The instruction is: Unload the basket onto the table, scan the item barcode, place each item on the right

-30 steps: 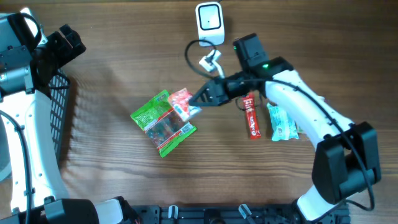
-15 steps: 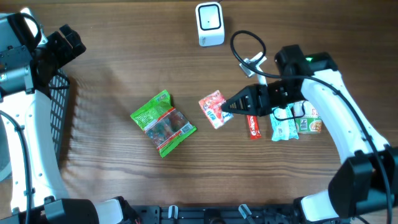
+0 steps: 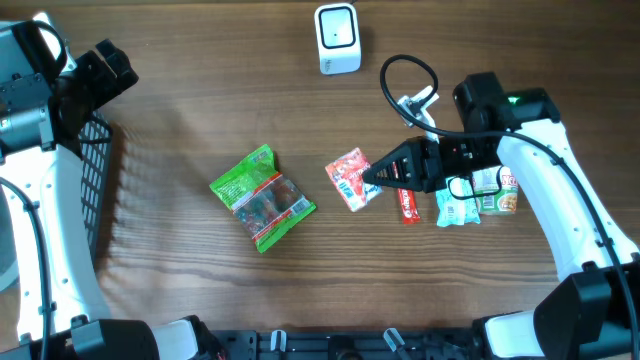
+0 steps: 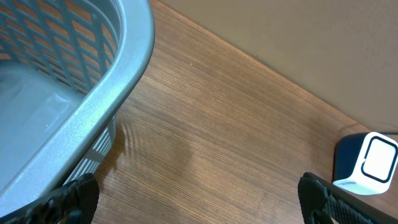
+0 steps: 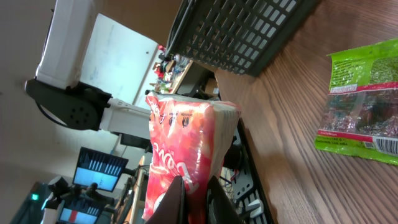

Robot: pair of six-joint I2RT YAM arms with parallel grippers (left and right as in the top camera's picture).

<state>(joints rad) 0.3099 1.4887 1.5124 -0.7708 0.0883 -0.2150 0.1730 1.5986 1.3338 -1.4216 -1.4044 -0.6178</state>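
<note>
Red-and-white, the crinkly plastic snack packet (image 3: 349, 180) is what I am working with. The right gripper (image 3: 372, 178) is clamped tight on one edge of it. It sits between the green plastic sweet bag (image 3: 262, 197) and the red wrapped bar (image 3: 407, 204), well apart from the white box-shaped barcode scanner (image 3: 337, 38) at the far edge of the wooden table (image 3: 200, 100).

As I judge it, the step in hand is moving the packet to the right, to set it down by the red bar. I would carry it over to the red bar and slow down near it. Then I would lower the packet to the table and open the gripper. I cannot see a barcode from the right wrist view. The pinch is on an edge and the packet looks floppy, so I would avoid jerks.

The left gripper (image 3: 108, 62) stands wide apart above the grey plastic mesh basket (image 3: 100, 170), holding nothing.

My count:
- One scanner.
- One basket.
- Five items: the held packet, the green bag, the red bar, a pale teal packet (image 3: 455, 208), and a small green-and-white pack (image 3: 497, 192) partly under the arm.
</note>
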